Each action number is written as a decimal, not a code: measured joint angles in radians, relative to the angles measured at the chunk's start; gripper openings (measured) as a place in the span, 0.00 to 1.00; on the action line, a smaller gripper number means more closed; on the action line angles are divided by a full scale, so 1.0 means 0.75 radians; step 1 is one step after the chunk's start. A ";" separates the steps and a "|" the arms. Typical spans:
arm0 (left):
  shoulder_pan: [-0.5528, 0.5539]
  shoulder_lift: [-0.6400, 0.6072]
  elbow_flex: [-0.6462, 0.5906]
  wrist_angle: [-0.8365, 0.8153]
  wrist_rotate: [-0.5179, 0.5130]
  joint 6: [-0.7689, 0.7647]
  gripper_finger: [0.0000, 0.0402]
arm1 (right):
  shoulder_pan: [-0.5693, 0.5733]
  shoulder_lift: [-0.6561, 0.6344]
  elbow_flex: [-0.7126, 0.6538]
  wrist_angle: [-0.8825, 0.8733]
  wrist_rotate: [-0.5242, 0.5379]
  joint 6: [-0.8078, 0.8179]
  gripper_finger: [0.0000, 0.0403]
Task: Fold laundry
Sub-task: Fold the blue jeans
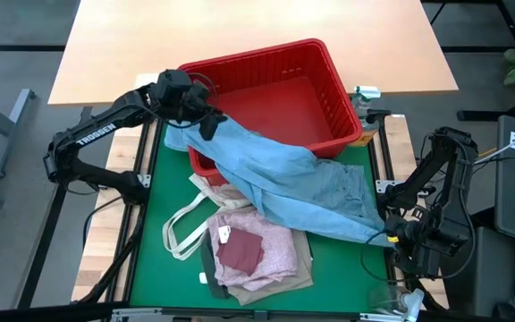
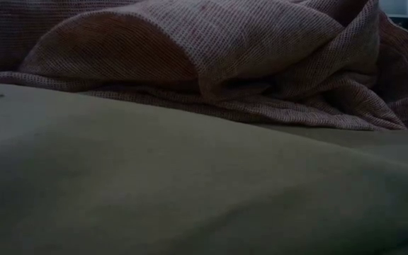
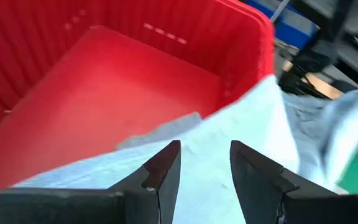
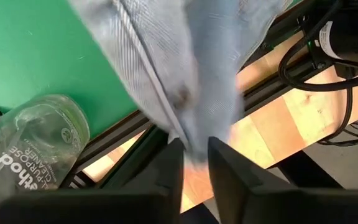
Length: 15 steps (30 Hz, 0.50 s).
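The light blue jeans (image 1: 302, 183) stretch slantwise across the green mat (image 1: 155, 206). Their far left end is draped over the front left corner of the red basket (image 1: 325, 89), and their middle lies on the other laundry. My left gripper (image 1: 209, 123) hovers open just above that draped end (image 3: 229, 134), touching nothing. My right gripper (image 1: 390, 235) is at the mat's near right edge, shut on the jeans' other end. The mottled pink top (image 1: 271, 246) lies on beige trousers (image 1: 304, 268); both fill the low view, the top (image 2: 225, 57) above the trousers (image 2: 190, 191). My right gripper pinches a bunched narrow end of the jeans (image 4: 194, 146) between its two fingers (image 4: 169, 165). The fingers come from above and point down. The held end is raised above the table's right side rail, and the rest of the jeans runs back over the mat onto the pile.
A white tote bag (image 1: 195, 224) lies partly under the garments at the mat's left. A clear plastic bottle (image 4: 36, 143) lies by the mat's near right corner, close to my right gripper. Frame rails (image 1: 384, 165) border the mat. A wooden table (image 1: 240, 31) stands behind.
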 joint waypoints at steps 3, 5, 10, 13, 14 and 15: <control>-0.056 0.000 0.000 -0.005 0.003 0.001 0.33 | 0.000 0.000 0.000 0.007 -0.031 -0.004 0.26; -0.094 0.000 0.000 -0.006 0.004 0.021 0.33 | 0.000 0.000 0.000 0.014 -0.103 -0.012 0.29; -0.210 0.000 0.000 -0.009 0.103 0.099 0.33 | 0.000 -0.001 0.033 0.028 -0.178 -0.012 0.30; -0.306 0.000 0.000 -0.043 0.118 0.148 0.33 | 0.000 -0.001 0.110 0.007 -0.071 -0.012 0.30; -0.341 0.000 0.000 -0.065 0.114 0.166 0.33 | 0.000 -0.001 0.142 -0.003 -0.015 -0.011 0.30; -0.376 0.000 0.000 -0.090 0.113 0.174 0.33 | 0.000 -0.001 0.174 -0.012 0.046 -0.011 0.30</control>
